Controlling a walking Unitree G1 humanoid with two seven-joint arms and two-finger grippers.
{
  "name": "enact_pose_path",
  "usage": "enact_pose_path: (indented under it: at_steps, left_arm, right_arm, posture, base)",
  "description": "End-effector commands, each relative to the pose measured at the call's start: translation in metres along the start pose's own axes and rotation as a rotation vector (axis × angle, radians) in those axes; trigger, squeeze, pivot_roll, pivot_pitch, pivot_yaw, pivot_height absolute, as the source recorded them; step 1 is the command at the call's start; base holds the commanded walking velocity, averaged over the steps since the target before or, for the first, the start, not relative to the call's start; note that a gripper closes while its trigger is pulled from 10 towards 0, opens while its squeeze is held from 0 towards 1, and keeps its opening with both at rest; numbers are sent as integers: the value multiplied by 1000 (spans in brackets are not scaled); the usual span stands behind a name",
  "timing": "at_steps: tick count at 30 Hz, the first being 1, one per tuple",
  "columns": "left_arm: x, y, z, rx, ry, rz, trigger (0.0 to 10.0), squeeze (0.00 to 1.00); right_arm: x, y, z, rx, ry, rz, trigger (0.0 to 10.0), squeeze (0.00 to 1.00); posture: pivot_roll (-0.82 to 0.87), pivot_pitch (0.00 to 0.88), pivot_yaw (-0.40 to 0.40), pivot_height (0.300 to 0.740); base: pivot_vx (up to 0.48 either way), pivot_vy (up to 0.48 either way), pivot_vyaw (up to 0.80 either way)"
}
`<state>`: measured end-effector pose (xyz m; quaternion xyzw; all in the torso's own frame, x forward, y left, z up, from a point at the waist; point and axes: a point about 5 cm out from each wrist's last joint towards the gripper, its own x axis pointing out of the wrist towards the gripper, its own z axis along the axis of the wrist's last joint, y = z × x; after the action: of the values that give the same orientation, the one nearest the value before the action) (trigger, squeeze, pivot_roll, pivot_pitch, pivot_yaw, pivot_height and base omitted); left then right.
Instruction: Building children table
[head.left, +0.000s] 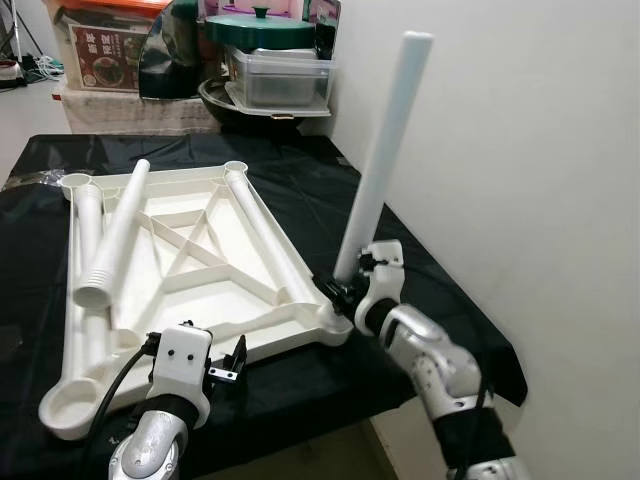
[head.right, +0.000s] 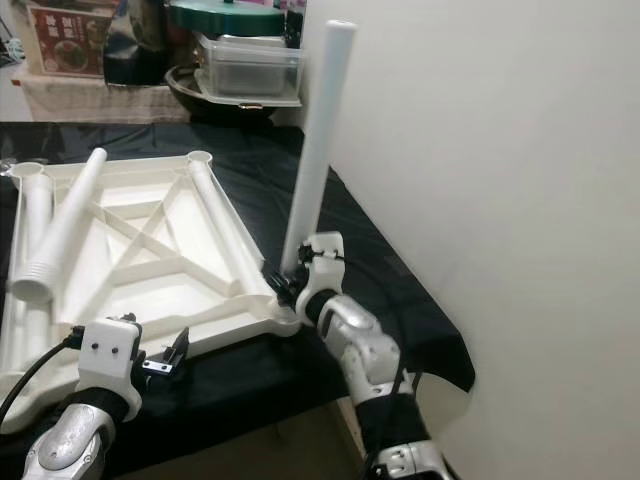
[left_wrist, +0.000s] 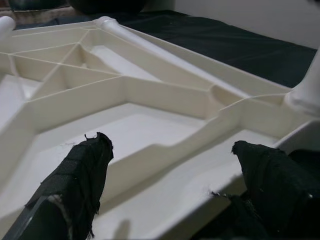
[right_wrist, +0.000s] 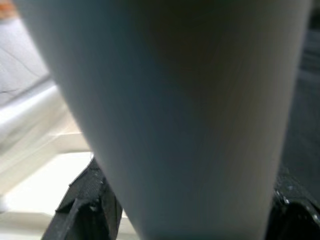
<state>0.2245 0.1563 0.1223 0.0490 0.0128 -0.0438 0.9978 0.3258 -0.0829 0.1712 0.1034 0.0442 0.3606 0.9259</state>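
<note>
one white leg (head.left: 380, 160) is held upright by the clamped right pincer (head.left: 345, 290) at the upturned tabletop (head.left: 200, 250) corner; the left pincer (head.left: 232, 362) is spread beside its edge; three loose legs (head.left: 118, 232) remain unfitted

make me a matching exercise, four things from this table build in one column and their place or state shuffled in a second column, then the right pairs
Things
1. upright leg
2. loose leg
3. left hand
4. table top

Places or states
A. open at the near edge of the table top
B. lying slanted across the ribs
C. underside up on the black cloth
D. held by the right hand at the near right corner

Pairs: 1-D, 2-B, 3-A, 4-C
</note>
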Motion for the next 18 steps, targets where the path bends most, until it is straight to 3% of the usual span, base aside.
enact_pose_path:
  at_steps: [1, 2, 3, 4, 5, 8, 9, 10, 11, 12, 13, 14, 15, 16, 17, 18]
  left_arm:
    - [0, -1, -2, 3, 10, -7, 10000, 0]
    - [0, -1, -2, 3, 10, -7, 10000, 0]
    - [0, -1, -2, 3, 10, -9, 10000, 0]
    - [0, -1, -2, 3, 10, -9, 10000, 0]
    - [0, 0, -3, 5, 10, -8, 10000, 0]
    - [0, 1, -2, 9, 8, 1, 10000, 0]
    - [0, 2, -2, 10, 8, 4, 10000, 0]
    - [0, 2, -2, 11, 8, 6, 10000, 0]
    - [0, 2, -2, 11, 8, 6, 10000, 0]
    - [0, 3, -2, 11, 8, 7, 10000, 0]
    - [0, 3, -2, 11, 8, 7, 10000, 0]
    - [0, 2, -2, 12, 9, 7, 10000, 0]
    - [-1, 2, -3, 11, 10, 5, 10000, 0]
    - [-1, 1, -3, 12, 11, 3, 10000, 0]
    - [-1, 0, -3, 11, 12, 1, 10000, 0]
    - [-1, 0, -3, 11, 12, 1, 10000, 0]
  right_arm:
    - [-1, 29, 9, -34, -28, 279, 10000, 0]
    - [-1, 29, 9, -34, -28, 279, 10000, 0]
    - [-8, 38, 10, -67, -19, 391, 10000, 0]
    - [-8, 38, 10, -67, -19, 391, 10000, 0]
    - [-12, 47, 6, -87, -1, 474, 10000, 0]
    - [-13, 56, -5, -94, 28, 515, 10000, 0]
    - [-11, 57, -9, -93, 37, 506, 9098, 0]
    - [-9, 55, -12, -89, 45, 481, 4902, 0]
    - [-9, 55, -12, -89, 45, 481, 4902, 0]
    - [-6, 52, -14, -82, 50, 446, 2314, 0]
    - [-6, 52, -14, -82, 50, 446, 2314, 0]
    - [3, 41, -17, -78, 64, 302, 0, 0]
    - [13, 14, -21, -50, 100, 16, 0, 0]
    - [12, -18, -28, -1, 144, -319, 0, 0]
    - [8, -37, -35, 34, 184, -532, 0, 0]
    - [8, -37, -35, 34, 184, -532, 0, 0]
  posture:
    - [162, 0, -162, 740]
    - [162, 0, -162, 740]
    - [165, 0, -165, 740]
    - [165, 0, -165, 740]
    - [173, 0, -171, 740]
    - [180, 0, -176, 740]
    - [180, 0, -176, 740]
    - [180, 0, -176, 740]
    - [180, 0, -176, 740]
    - [182, 0, -176, 740]
    - [182, 0, -176, 740]
    - [180, 0, -174, 740]
    - [175, 0, -172, 740]
    - [174, 0, -172, 740]
    - [175, 0, -173, 740]
    - [175, 0, -173, 740]
  base:
    - [0, 0, 0]
    - [0, 0, 0]
    - [0, 0, 0]
    - [0, 0, 0]
    - [0, 0, 0]
    - [0, 0, 0]
    - [0, 0, 0]
    - [0, 0, 0]
    - [0, 0, 0]
    - [0, 0, 0]
    - [0, 0, 0]
    - [0, 0, 0]
    - [0, 0, 0]
    - [0, 0, 0]
    - [0, 0, 0]
    - [0, 0, 0]
